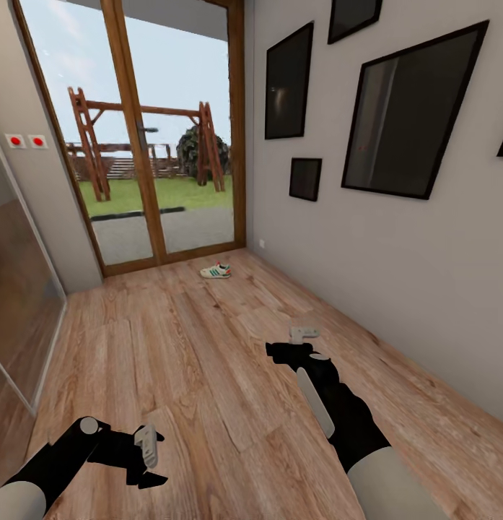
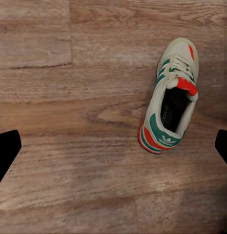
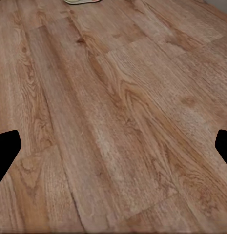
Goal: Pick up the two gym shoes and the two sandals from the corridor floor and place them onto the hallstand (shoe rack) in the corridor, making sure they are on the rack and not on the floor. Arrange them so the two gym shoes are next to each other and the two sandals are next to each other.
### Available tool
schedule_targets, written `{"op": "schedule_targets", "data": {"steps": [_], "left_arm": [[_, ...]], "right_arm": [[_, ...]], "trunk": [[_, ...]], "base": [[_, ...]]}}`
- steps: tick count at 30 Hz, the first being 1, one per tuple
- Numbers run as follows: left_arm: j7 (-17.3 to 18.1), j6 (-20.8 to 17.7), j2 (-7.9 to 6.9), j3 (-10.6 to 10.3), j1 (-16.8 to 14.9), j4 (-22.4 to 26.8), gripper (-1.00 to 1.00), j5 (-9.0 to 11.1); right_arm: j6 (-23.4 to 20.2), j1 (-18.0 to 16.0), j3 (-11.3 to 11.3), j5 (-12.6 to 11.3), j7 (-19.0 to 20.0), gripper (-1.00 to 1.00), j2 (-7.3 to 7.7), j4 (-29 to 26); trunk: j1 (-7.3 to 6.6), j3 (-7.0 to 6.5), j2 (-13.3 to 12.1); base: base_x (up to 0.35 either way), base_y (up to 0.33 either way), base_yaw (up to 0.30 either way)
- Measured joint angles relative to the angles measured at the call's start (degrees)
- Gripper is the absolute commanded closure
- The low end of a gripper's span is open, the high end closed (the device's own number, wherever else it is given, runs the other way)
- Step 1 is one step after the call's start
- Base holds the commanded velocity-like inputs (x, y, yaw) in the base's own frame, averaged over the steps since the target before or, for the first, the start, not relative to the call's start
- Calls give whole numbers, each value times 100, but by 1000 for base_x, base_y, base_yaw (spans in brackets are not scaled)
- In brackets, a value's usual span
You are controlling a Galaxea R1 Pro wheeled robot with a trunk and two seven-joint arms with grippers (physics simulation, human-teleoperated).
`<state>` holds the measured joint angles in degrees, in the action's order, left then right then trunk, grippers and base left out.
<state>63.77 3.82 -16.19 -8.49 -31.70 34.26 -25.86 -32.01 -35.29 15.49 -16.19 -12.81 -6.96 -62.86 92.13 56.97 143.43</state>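
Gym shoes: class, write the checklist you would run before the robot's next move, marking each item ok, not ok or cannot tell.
1. A gym shoe visible ahead, by the glass door: ok.
2. A gym shoe under the left gripper, upright on the corridor floor: ok.
3. Left gripper open and empty: ok.
4. Right gripper open and empty: ok.
5. Shoe centred between the left fingers: not ok, it sits off to one side.
6. Sandals and hallstand located: cannot tell.

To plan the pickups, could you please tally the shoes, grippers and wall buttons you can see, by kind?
Gym shoes: 2, one far ahead, one in the left wrist view
Grippers: 2, left gripper and right gripper
Red wall buttons: 2
Total: 6
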Motion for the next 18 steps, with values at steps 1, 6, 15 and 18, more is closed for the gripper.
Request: {"op": "schedule_targets", "data": {"steps": [1,6,15,18], "left_arm": [[0,0,1,-1,0,-1,-100,0],[2,0,34,-7,0,3,-100,-7],[2,0,81,-8,0,-3,-100,-9],[5,0,83,-8,0,-4,-100,-9]], "right_arm": [[0,0,-1,0,0,-100,0,0],[0,2,-4,0,0,-100,0,0],[0,1,-4,0,0,-100,0,0],[0,0,-5,0,0,-100,0,0]], "trunk": [[3,31,1],[15,189,8],[39,473,20],[46,568,24]], "base": [[0,0,0],[0,0,0],[0,0,0],[0,0,0]]}}
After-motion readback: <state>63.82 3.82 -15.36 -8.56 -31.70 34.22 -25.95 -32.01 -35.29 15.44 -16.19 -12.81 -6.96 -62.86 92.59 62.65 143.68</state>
